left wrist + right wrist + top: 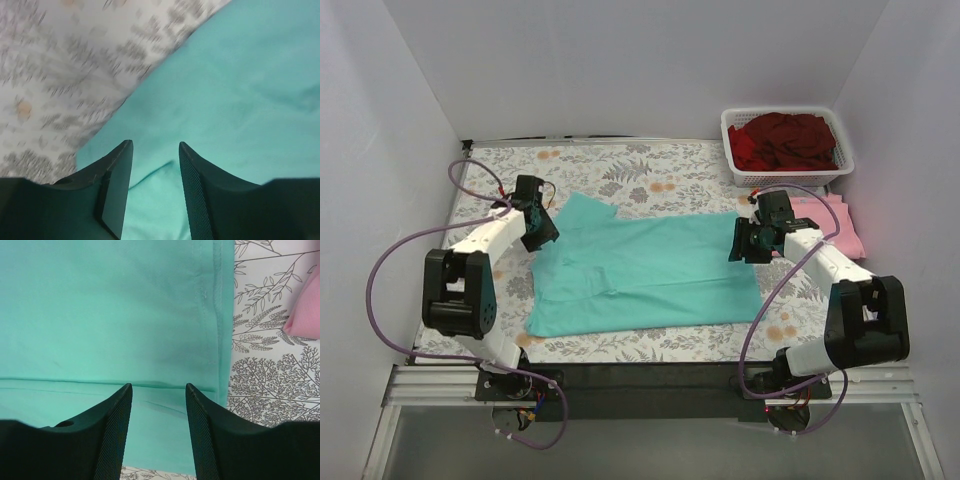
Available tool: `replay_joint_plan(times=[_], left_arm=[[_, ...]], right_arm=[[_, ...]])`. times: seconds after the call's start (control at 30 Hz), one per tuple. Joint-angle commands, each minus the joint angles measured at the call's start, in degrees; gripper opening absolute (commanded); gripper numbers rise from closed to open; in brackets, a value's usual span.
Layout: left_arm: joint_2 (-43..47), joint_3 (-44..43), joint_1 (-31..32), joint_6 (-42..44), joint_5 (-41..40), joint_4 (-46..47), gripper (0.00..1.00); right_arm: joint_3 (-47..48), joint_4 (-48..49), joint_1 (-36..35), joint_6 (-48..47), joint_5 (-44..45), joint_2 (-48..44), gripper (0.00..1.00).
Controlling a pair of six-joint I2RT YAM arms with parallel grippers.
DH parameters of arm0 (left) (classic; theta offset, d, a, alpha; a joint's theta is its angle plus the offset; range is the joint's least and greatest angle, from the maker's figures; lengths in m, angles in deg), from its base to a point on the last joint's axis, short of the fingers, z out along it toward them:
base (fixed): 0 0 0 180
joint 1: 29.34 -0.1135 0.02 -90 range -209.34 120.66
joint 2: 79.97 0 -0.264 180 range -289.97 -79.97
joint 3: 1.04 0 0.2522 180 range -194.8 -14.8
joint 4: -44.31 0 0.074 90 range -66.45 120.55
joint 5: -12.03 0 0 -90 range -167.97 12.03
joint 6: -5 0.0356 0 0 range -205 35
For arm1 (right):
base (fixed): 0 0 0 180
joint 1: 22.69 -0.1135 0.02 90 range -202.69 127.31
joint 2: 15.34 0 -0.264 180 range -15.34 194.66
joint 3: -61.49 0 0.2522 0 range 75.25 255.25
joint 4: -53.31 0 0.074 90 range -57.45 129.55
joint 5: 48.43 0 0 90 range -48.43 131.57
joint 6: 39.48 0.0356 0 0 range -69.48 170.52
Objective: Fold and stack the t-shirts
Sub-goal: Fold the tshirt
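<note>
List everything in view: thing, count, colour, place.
teal t-shirt: one, teal-green, spread out mid-table
pink t-shirt: one visible, light pink, right edge of the table, behind the right arm
dark red shirts: a heap, count unclear, dark red, inside the basket
basket: one, white lattice, far right corner
tablecloth: one, pale with grey leaf print and orange spots, covering the table
cables: two, purple, one looping along each arm
left arm: one, white and black, near left
right arm: one, white and black, near right
left end effector: one, black, open over the teal t-shirt's left edge
right end effector: one, black, open over its right hem
</note>
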Motion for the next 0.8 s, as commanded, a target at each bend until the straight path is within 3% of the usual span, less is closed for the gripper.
replay_joint_plan(times=[0.0, 0.27, 0.77], left_arm=[[-8.4, -11.3, -0.3, 3.8, 1.2, 6.1, 0.42], [-18.4, -20.6, -0.5, 6.0, -1.1, 6.5, 0.43], [-23.5, -20.2, -0.5, 7.2, -3.4, 3.3, 0.37]], right_arm=[[1.3, -0.7, -0.7, -0.5, -2.4, -2.3, 0.54], [-0.3, -0.7, -0.9, -1.5, -3.5, -3.0, 0.54], [0.8, -0.2, -1.0, -1.4, -3.0, -0.8, 0.54]])
